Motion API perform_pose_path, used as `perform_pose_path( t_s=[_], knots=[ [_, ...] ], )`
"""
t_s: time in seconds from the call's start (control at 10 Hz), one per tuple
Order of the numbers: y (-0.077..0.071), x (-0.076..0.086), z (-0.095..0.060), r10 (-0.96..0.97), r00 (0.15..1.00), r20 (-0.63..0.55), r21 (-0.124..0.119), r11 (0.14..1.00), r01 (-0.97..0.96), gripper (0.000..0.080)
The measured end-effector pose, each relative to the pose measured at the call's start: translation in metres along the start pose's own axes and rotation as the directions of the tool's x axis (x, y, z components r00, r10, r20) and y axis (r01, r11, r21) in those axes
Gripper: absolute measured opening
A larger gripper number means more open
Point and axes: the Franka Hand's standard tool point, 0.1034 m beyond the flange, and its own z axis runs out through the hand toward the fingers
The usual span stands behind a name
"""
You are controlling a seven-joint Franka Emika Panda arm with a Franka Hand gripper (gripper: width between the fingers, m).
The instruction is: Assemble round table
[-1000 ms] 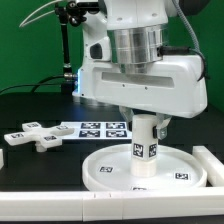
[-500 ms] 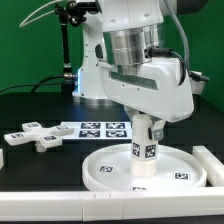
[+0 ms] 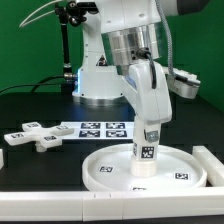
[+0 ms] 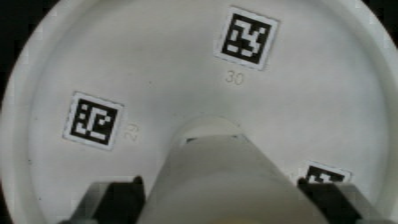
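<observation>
I have the jaws pinching the short cylindrical leg (image 3: 146, 152) from both sides, upright at the middle of the rimmed disc top (image 3: 100, 172), which lies flat on the counter (image 3: 40, 168). The cross-shaped foot (image 3: 33, 136) lies well apart toward the exterior view's left, just beside the marker board (image 3: 100, 128).
</observation>
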Motion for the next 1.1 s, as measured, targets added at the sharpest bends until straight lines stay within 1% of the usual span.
perform_pose_path(
  t_s=[0.1, 0.2, 0.3, 0.4, 0.6, 0.9, 1.0, 1.1],
  knots=[
    [-0.0002, -0.0009, 0.0001, 0.036, 0.999, 0.006, 0.002, 0.999, -0.036, 0.0409],
    [0.0002, -0.0013, 0.0007, 0.008, 1.000, 0.006, 0.001, 1.000, -0.008, 0.0409],
    [0.0006, -0.0003, 0.0007, -0.052, 0.999, 0.006, -0.001, 0.999, 0.052, 0.0579],
    [0.0008, 0.0036, -0.0003, -0.117, 0.993, 0.008, -0.006, 0.993, 0.117, 0.0630],
    [-0.0003, 0.0080, -0.0011, -0.328, 0.945, 0.007, -0.006, 0.945, 0.328, 0.0643],
    [0.0000, 0.0074, -0.0005, -0.533, 0.846, 0.009, -0.005, 0.846, 0.533, 0.0649],
    [0.0008, 0.0072, -0.0008, -0.608, 0.794, 0.016, -0.013, 0.794, 0.608, 0.0649],
    [-0.0003, 0.0067, -0.0032, -0.708, 0.706, 0.032, -0.027, 0.705, 0.708, 0.0649]
  ],
)
